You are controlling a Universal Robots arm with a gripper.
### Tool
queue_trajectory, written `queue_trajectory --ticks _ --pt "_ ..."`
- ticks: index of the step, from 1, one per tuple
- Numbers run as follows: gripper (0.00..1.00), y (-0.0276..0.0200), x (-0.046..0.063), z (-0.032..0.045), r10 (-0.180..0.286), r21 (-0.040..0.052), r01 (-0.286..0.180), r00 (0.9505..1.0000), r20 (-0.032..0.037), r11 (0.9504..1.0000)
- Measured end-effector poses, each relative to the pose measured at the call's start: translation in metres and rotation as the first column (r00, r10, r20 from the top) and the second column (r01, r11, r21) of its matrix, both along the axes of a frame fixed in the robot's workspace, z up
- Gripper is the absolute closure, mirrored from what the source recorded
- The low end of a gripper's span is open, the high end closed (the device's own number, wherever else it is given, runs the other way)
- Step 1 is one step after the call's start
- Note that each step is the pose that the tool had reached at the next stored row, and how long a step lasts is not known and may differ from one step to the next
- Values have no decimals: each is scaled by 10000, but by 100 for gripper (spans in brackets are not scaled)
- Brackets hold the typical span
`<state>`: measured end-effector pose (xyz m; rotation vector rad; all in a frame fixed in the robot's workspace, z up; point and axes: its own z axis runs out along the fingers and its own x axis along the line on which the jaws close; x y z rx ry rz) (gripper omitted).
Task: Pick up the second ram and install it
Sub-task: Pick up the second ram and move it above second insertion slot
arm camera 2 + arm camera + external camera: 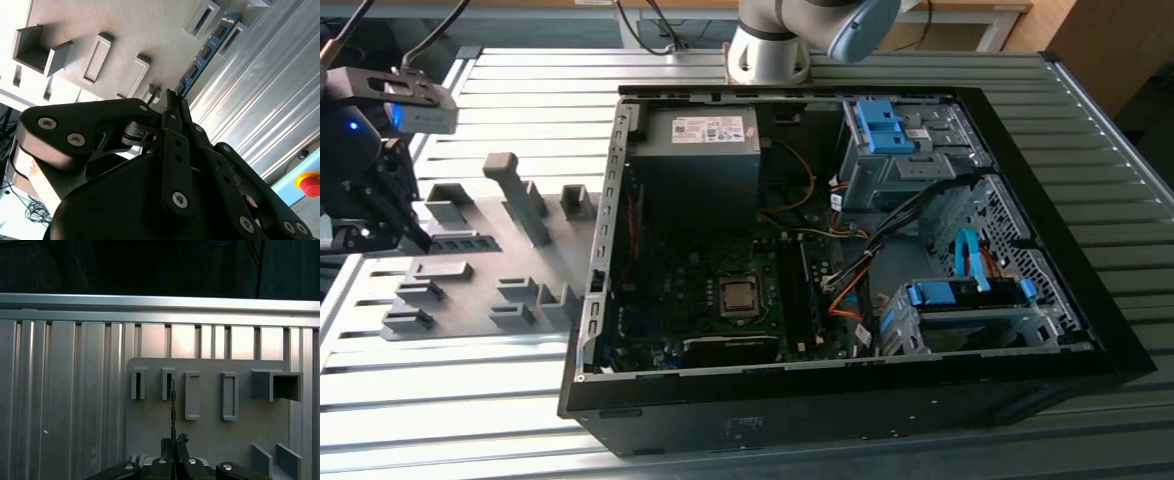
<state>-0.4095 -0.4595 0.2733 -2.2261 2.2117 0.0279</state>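
1. Hand (171,102): dark, two-fingered. The fingers were closed tight on the near end of the second ram. In the exterior view the hand (411,232) was recorded at the exterior view's left, low over the holder plate and well apart from the computer case.
2. Second ram (205,50): a thin blue board with dark chips, gripped at one end and projecting straight out from the fingertips. In the first wrist view it was seen edge-on as a thin dark line (173,405), its far end meeting a slotted block on the plate. Whether it was seated in that block or lifted clear could not be told.
3. Holder plate (520,290): grey, fitted with raised slotted blocks, and laid flat on the surface at the exterior view's left of the case.
4. Computer case (854,405): black, laid on its side with the open side up. Inside were noted the motherboard (720,290), a grey power supply (698,140) and bright blue drive-bay latches (881,125).
5. Surface (494,400): ribbed aluminium.
6. Arm base (767,50): pale, mounted beyond the case.
7. Red button (310,184): noted at the surface's edge in the second wrist view.
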Motion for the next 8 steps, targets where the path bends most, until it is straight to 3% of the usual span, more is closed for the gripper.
queue_trajectory --ticks 8 --pt "86 0 0 53 0 -1 0 10000 0 10000"
